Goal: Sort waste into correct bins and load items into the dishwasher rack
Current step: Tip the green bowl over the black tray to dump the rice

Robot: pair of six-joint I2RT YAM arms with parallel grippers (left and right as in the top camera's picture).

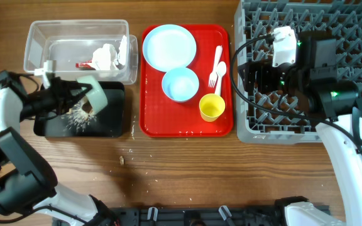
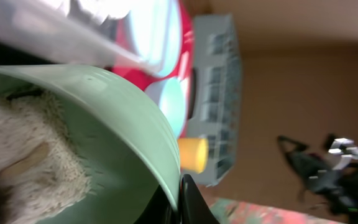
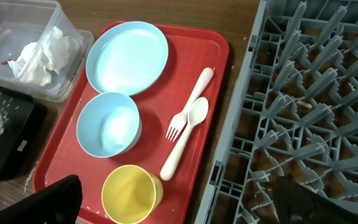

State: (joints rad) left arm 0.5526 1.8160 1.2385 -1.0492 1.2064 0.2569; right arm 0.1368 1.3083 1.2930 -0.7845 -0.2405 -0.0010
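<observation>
Brown wood table (image 1: 187, 169) sits under it all. Closest to the robot, a few loose crumbs (image 1: 122, 159) lie on the wood. Just past them is the black tray (image 1: 109, 122). The left gripper (image 1: 74, 95) pinches the rim of the mint green bowl (image 1: 96, 94) and holds it tipped on its side over that tray. Beige food scraps (image 1: 79, 114) lie on the tray under the bowl's mouth, and more cling inside the bowl. Behind the tray is the clear tub (image 1: 36, 31), with white napkins (image 1: 109, 55) and a red wrapper (image 1: 83, 64) in it. Off to the side, the red serving tray (image 1: 149, 125) holds the yellow cup (image 1: 212, 107), blue bowl (image 1: 180, 83), plate (image 1: 169, 47), fork (image 3: 192, 99) and spoon (image 3: 182, 146). The right gripper (image 1: 253, 74) hangs over the dishwasher rack (image 1: 357, 25) with its fingers wide apart, holding nothing.

I think the bowl is being emptied. Scraps could miss the tray and land on the wood if the bowl drifts to the edge. The bowl is pinched only by its thin rim, so a hard shake could make it slip and fall.
</observation>
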